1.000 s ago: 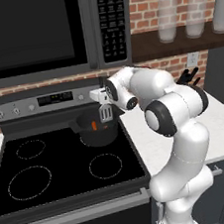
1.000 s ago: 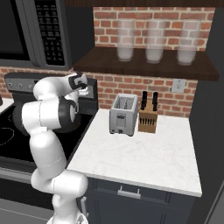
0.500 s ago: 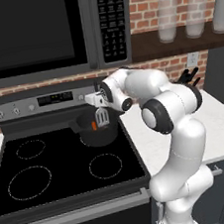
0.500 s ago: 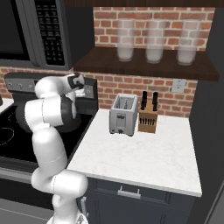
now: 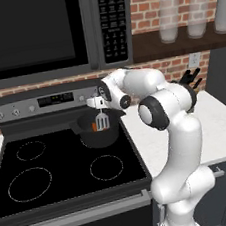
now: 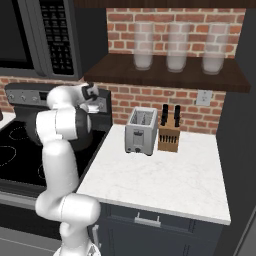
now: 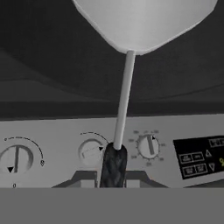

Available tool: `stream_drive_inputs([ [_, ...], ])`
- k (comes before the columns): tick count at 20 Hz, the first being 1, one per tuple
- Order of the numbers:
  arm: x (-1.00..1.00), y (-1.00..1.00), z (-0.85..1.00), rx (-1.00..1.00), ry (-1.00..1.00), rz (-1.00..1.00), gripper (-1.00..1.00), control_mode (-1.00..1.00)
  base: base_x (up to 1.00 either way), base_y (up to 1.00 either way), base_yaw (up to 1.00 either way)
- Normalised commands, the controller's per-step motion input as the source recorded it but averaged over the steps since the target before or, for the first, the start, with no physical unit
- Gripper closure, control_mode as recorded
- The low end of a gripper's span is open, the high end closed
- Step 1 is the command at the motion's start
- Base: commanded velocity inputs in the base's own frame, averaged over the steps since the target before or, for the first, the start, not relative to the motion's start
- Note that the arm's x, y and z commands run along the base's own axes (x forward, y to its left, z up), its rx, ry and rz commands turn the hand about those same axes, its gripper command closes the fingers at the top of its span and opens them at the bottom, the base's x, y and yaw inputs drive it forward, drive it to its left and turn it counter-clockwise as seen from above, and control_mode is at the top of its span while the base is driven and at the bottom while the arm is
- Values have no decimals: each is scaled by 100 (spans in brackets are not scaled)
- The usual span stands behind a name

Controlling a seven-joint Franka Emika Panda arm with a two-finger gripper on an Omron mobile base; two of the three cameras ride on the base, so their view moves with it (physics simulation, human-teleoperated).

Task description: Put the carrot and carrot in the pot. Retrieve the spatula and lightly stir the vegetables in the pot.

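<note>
The dark grey pot stands on the stove's back right burner. An orange carrot piece shows inside it. My gripper hovers just above the pot, shut on the black handle of the spatula. The spatula hangs straight down with its slotted silvery head inside the pot beside the carrot. In the hand view the gripper pinches the black handle of the spatula, and the pale head reaches out over the dark pot. In the right base view my hand sits by the stove's back panel.
The stove's control panel with its knobs rises right behind the pot, and the microwave hangs low overhead. Black cooktop lies in front. A toaster and a knife block stand on the white counter to the right.
The gripper and spatula have drifted slightly left and down within the pot, and the arm's elbow has swung a little. The grip on the handle holds.
</note>
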Motion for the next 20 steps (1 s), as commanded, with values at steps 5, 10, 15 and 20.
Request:
stream_drive_inputs([
  [5,1,52,-70,-1,19,-11,100,-100,0,0,0],
  [10,0,58,-62,-3,4,-9,100,-100,0,0,0],
  [15,0,45,-29,-13,-5,-4,100,-100,0,0,0],
  [20,0,6,-17,-7,-3,0,100,-100,0,0,0],
])
